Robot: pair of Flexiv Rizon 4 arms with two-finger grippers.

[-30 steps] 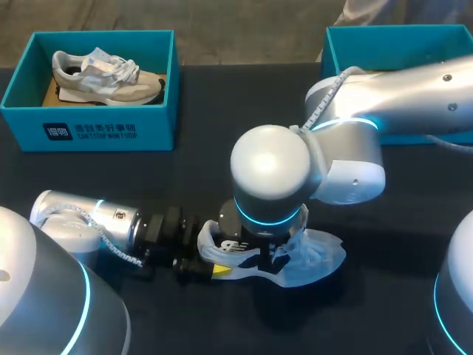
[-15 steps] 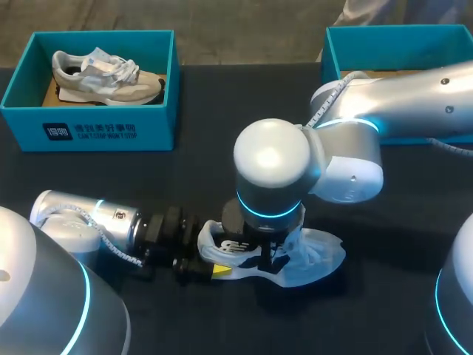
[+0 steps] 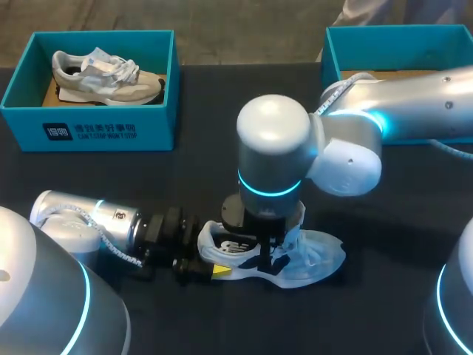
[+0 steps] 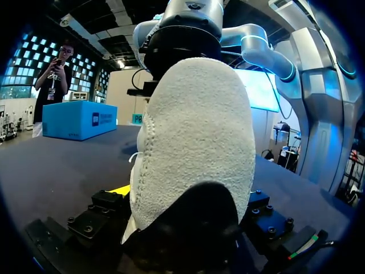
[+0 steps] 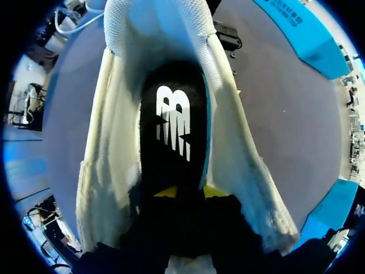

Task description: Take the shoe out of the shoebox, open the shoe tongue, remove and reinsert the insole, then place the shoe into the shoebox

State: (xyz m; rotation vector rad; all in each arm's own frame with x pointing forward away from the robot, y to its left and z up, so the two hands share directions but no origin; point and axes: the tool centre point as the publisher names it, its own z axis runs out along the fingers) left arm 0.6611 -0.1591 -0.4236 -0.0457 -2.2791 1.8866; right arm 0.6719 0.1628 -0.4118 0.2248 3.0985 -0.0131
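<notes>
Dark tabletop, pale shoe, black insole

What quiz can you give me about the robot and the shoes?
1. True or false: the white shoe on the table sits inside a shoebox.
2. Which part of it does the left gripper clamp? A toe, B heel, C laces.
3. How many shoes lie in the left shoebox?
Key: 1 false; 2 B; 3 one, the beige sneaker.
</notes>
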